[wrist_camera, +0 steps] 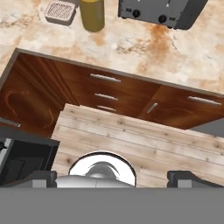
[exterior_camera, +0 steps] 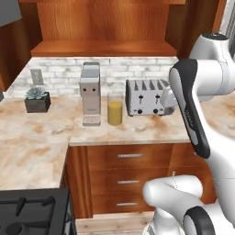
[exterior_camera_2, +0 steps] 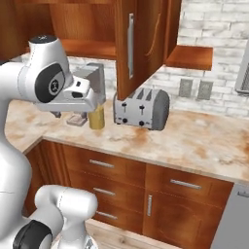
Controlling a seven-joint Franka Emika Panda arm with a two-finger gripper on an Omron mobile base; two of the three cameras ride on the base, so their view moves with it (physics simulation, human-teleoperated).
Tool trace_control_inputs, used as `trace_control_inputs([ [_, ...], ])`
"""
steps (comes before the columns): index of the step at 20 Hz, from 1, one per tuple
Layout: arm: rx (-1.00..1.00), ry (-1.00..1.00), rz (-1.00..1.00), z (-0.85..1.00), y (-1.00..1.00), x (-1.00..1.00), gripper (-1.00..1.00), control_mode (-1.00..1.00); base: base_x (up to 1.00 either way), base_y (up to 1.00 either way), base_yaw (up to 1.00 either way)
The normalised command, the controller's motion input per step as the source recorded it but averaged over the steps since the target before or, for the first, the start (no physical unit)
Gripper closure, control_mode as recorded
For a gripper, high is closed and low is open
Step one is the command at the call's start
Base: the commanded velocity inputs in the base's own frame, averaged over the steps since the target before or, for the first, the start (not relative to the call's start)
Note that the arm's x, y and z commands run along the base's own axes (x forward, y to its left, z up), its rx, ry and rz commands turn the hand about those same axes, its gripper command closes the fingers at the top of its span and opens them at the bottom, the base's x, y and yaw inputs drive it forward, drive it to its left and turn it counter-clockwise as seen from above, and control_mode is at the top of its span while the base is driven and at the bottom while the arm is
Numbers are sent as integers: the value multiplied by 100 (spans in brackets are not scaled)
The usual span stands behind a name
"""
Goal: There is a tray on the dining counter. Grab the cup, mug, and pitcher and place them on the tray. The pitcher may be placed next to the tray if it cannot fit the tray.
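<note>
right under your base cameras sits the robot's own white arm; in the left base view a black stovetop [exterior_camera: 32, 213] fills the lower left corner, nearest the lens. beyond it you have the marbled kitchen counter [exterior_camera: 41, 137] wrapping the corner, with reddish wood drawers [exterior_camera: 130, 179] below.

the pitcher [exterior_camera: 115, 109], clear glass with amber liquid, stands upright on that counter, just beside a grey coffee machine [exterior_camera: 90, 92] on its left and near a silver toaster [exterior_camera: 147, 97] on its right. a small potted succulent [exterior_camera: 37, 99] sits well apart, further left against the brick backsplash. from the right base view you see the pitcher [exterior_camera_2: 97, 117] partly behind the hand, between the coffee machine [exterior_camera_2: 92, 82] and the toaster [exterior_camera_2: 141, 109], with an open cabinet door [exterior_camera_2: 133, 44] hanging above the toaster.

your gripper [wrist_camera: 112, 178] has its two dark tips spread to the far sides of the hand view, jaws as wide as they go, and nothing between them. it hangs in the air in front of the counter, above the plank floor [wrist_camera: 144, 144]. in that view the pitcher [wrist_camera: 92, 14] appears near the top edge, well apart from the fingers [wrist_camera: 186, 178], beside the coffee machine's drip grate [wrist_camera: 60, 11].
</note>
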Motion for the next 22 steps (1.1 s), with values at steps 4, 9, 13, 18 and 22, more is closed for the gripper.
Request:
trace_control_inputs([
  [4,0,0,0,0,0,0,-100,100,59,9,0],
  [9,0,0,0,0,0,0,-100,100,42,19,0],
  [13,0,0,0,0,0,0,-100,100,22,26,0],
  [18,0,0,0,0,0,0,-100,100,17,27,0],
  [22,0,0,0,0,0,0,-100,100,39,24,0],
])
